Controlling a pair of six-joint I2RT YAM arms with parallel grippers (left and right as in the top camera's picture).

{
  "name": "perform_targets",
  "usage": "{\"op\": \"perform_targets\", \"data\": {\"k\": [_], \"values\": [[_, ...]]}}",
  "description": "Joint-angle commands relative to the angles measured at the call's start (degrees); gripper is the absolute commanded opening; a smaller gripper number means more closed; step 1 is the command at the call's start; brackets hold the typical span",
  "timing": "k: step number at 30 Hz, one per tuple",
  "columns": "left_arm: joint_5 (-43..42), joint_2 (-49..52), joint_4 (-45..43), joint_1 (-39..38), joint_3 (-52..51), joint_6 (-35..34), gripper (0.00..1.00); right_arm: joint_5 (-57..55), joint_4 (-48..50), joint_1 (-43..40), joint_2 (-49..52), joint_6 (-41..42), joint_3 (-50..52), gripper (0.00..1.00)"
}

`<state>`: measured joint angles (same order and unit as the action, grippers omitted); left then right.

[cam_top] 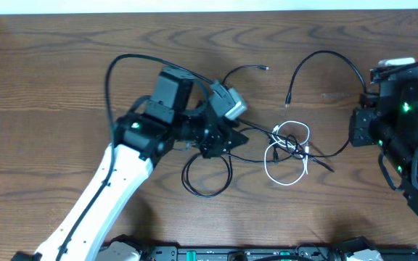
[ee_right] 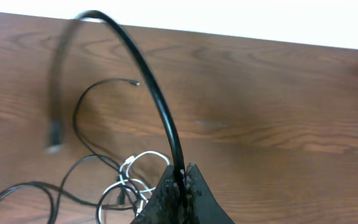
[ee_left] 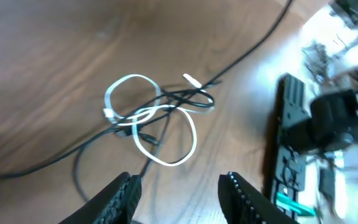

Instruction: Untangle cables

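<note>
Your left gripper point(ee_left: 178, 183) is released, its two fingers partly open above the table point(cam_top: 64, 65) and gripping nothing. In the overhead view the knot lies at about 3 o'clock from that gripper, near the middle of the wood. There the white cable point(ee_left: 132, 77) curls into a couple of loops, with thin black cords threaded through them and crossing over. A black loop point(cam_top: 206, 196) lies flat at the left gripper's 6 o'clock. Your right gripper point(ee_right: 182, 186) is clenched on a black cable point(ee_right: 149, 78). In its wrist view the cord rises from the pinched fingers in a high arch toward 11 o'clock, then drops to a blurred plug end. You cannot tell whether that plug touches the table.
</note>
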<state>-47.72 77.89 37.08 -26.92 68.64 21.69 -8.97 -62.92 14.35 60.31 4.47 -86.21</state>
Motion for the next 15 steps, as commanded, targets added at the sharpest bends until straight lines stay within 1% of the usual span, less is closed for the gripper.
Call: {"op": "perform_targets", "data": {"k": [1, 5, 9, 11, 15], "values": [[-5.6, 3.4, 0.0, -1.8, -0.6, 5.4, 0.49, 3.8, 0.3, -0.4, 0.5, 1.3, -1.2, 0.01], [-10.0, 8.3, -1.6, -4.7, -0.6, 8.6, 0.51, 5.3, 0.3, -0.4, 0.8, 2.3, -1.2, 0.01], [-12.9, 12.3, -5.7, -7.8, -0.6, 8.7, 0.52, 6.6, 0.3, -0.4, 0.8, 2.4, -1.2, 0.01], [-13.4, 14.1, -8.3, -9.2, -0.6, 7.8, 0.53, 6.6, 0.3, -0.4, 0.8, 2.4, -1.2, 0.01], [-12.9, 17.2, -13.4, -11.1, -0.6, 3.8, 0.56, 6.6, 0.2, -0.4, 0.8, 2.8, -1.2, 0.01]]}}
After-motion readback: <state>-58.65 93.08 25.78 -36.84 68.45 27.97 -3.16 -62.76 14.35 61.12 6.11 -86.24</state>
